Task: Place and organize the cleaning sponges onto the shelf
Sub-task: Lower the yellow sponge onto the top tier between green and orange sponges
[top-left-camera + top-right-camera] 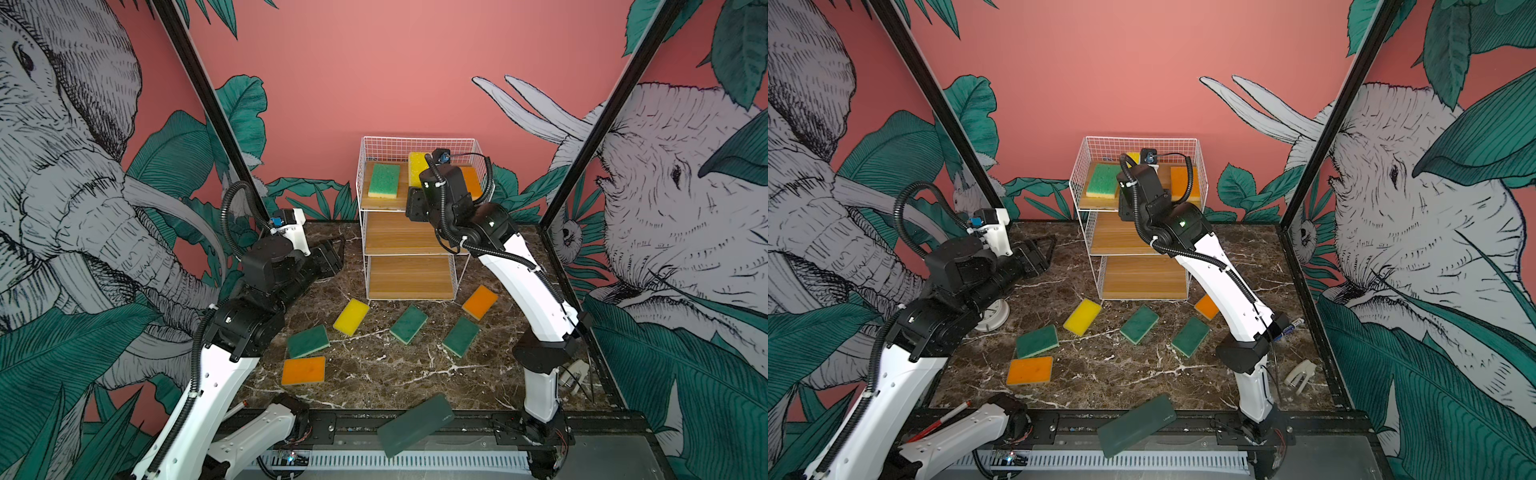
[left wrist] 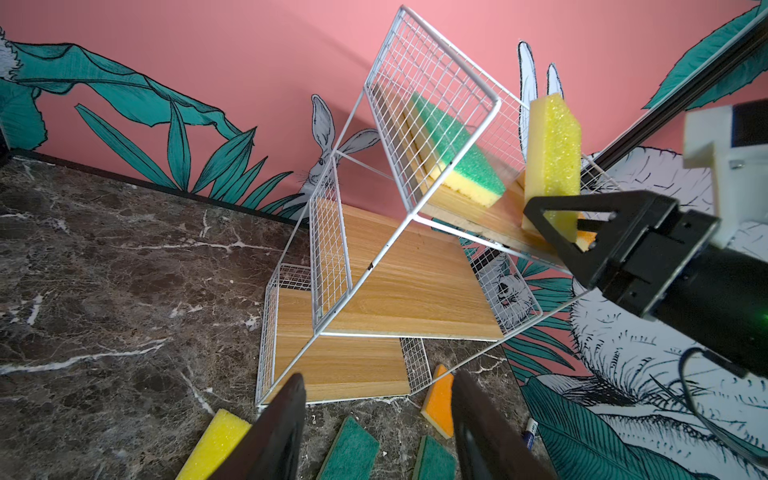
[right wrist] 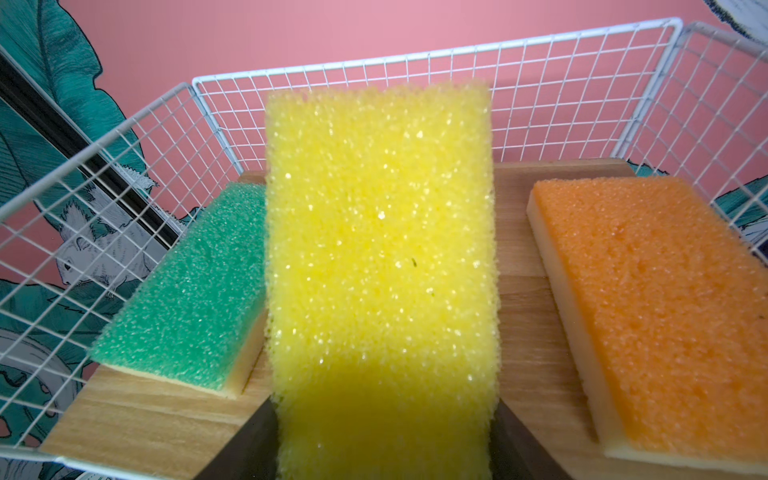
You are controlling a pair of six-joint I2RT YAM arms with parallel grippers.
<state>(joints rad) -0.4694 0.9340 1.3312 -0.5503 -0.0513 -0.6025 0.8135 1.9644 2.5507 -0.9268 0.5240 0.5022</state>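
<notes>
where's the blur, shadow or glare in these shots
Right wrist view: yellow sponge sharp, its near end in shadow. Left wrist view: left gripper dark and blurred, shelf crisp. Both top views: even light, no harsh glare on the table.

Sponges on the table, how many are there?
6: one yellow sponge, three dark green sponges and two orange sponges, all lying in front of the shelf. None seems hidden.

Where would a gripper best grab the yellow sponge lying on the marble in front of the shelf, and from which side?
Across its long edges, near the middle, coming straight down. The yellow sponge lies flat and slanted on the table, with bare marble all round; the dark green sponge lies apart from it. Its short width probably suits open jaws, wrist turned to match the slant.
</notes>
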